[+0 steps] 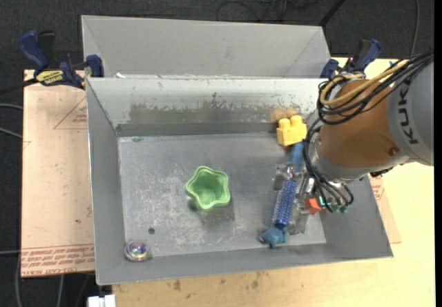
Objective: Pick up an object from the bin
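Observation:
My gripper hangs low at the right side of the bin, under the orange cover of the wrist. It is right over a long blue brush-like thing that lies lengthwise along the right wall, with a blue tip near the front wall. The gripper's metal parts sit against the brush's right side, and the brush's blue far end shows left of the wrist. A yellow toy block rests in the back right corner, just behind the gripper.
A green star-shaped cup stands upright in the middle of the bin floor. A small round silvery thing lies in the front left corner. The arm and its cables cover the bin's right wall.

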Tool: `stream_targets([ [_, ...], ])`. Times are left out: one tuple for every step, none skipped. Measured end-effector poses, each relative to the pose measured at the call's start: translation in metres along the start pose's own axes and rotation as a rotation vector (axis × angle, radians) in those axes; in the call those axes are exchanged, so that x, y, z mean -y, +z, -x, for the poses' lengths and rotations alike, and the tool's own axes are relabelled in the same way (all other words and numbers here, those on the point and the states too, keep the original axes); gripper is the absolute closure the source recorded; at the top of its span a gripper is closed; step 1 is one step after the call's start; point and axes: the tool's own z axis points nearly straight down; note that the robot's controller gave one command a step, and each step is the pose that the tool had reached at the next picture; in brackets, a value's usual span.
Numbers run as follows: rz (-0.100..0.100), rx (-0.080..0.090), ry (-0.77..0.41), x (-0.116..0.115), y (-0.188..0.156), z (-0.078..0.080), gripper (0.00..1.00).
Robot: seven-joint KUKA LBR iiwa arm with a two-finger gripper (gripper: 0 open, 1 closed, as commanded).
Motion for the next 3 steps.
stream_targets([
  [-0.001, 0.005, -0.360, 0.021, 0.070, 0.011, 0.00],
  [0.001, 0.008, -0.365, 0.018, 0.069, 0.011, 1.00],
  [-0.005, 0.015, -0.469, 0.025, -0.090, 0.003, 1.00],
])
